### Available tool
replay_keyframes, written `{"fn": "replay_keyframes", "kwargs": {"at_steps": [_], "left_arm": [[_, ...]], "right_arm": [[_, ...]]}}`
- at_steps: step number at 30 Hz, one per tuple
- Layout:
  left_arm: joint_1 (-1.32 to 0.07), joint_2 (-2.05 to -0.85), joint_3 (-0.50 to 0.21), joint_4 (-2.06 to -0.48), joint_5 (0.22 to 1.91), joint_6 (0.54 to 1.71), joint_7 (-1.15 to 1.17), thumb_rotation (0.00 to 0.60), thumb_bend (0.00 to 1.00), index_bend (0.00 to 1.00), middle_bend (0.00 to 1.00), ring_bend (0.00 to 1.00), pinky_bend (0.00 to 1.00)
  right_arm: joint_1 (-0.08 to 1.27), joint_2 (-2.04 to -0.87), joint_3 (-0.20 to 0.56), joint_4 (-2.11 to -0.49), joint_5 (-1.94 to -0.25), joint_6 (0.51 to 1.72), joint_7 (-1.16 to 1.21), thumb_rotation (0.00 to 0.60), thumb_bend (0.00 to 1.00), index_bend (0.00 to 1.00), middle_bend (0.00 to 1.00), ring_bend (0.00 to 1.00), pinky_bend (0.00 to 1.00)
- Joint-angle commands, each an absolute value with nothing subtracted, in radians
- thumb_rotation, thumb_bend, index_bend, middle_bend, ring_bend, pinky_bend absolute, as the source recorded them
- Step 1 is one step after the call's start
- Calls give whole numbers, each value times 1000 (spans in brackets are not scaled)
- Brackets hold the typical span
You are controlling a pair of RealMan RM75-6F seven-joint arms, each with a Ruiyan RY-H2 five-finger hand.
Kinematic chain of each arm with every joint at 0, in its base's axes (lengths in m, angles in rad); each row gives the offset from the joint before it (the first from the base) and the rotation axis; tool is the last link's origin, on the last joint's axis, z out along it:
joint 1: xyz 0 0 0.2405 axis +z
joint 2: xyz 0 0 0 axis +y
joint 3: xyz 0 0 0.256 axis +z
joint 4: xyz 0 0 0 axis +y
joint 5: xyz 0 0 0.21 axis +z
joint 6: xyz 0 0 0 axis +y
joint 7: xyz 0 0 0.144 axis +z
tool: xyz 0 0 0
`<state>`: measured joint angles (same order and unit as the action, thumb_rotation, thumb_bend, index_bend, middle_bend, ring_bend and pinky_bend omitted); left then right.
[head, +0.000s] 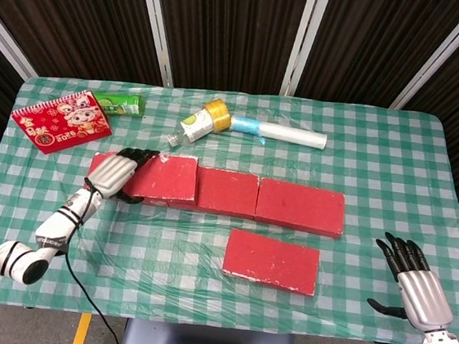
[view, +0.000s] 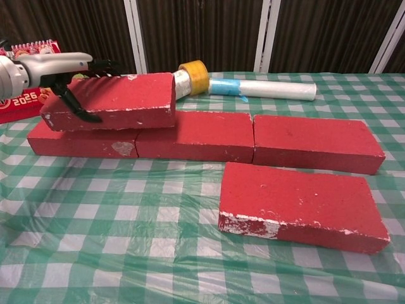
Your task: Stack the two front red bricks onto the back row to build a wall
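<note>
Over the back row (view: 253, 136), the left hand (view: 60, 73) grips one brick (view: 114, 100) just above the leftmost one, not set down yet, while the second brick (view: 297, 202) waits up front and the right hand (head: 418, 290) idles, fingers spread.

I count five red bricks: three in the back row (head: 243, 196), one in my left hand (view: 111, 100) and one lying in front (head: 272, 261). Behind them I see one red calendar (head: 60, 124), one green bottle (head: 115, 104), one clear bottle (head: 191, 127), one yellow tape roll (head: 217, 113) and one white plastic roll (head: 287, 134).
</note>
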<state>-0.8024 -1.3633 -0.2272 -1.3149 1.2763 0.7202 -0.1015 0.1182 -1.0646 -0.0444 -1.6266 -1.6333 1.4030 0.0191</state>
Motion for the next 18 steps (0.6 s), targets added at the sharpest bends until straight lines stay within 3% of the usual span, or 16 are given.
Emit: {"fn": "replay_keyframes", "kwargs": {"at_steps": [1, 5, 18], "left_arm": [[-841, -1398, -232, -1252, 1278, 672, -142, 600, 251, 0, 379, 608, 668], [-893, -1447, -222, -1165, 1303, 622, -172, 600, 251, 0, 379, 606, 662], [-940, -1501, -194, -1086, 1354, 614, -250, 600, 251, 0, 368, 596, 620]], "right_arm": [[122, -1067, -40, -1629, -1617, 1390, 11, 600, 86, 0, 0, 0, 0], [135, -1073, -28, -1630, -1580, 1354, -3, 600, 85, 0, 0, 0, 0], [150, -1071, -22, -1629, -1557, 1322, -3, 600, 85, 0, 0, 0, 0]]}}
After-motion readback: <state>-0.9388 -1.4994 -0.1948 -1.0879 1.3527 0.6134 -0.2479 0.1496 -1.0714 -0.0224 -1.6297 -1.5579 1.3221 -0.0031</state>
